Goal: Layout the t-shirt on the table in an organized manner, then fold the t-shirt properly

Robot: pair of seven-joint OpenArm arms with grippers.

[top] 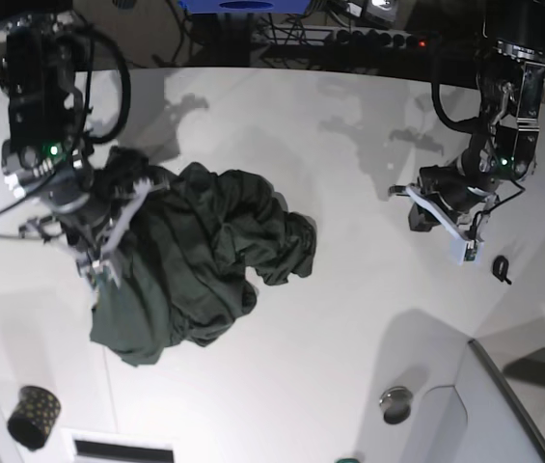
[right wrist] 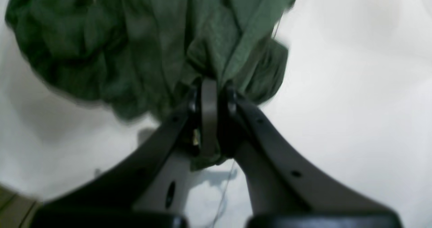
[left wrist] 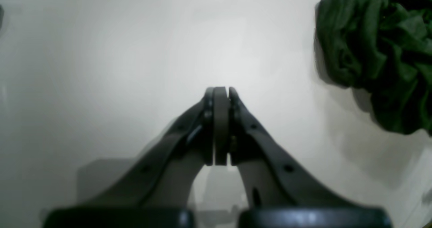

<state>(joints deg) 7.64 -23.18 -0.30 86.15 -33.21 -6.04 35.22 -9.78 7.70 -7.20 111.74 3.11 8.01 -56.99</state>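
Two grippers: right gripper [right wrist: 212,86] pinches the t-shirt [top: 204,260]; left gripper [left wrist: 221,92] pressed together, empty.

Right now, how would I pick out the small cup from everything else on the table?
Start at the white table and find the crumpled green t-shirt. Below its lower edge, near the table's front corner, lies the cup: small, black, covered in gold dots.

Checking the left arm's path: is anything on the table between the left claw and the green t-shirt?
Nothing visible. The shut left claw hovers over bare white smooth table, and the crumpled dark green soft-fabric t-shirt, already gripped by the right claw, lies across open surface.
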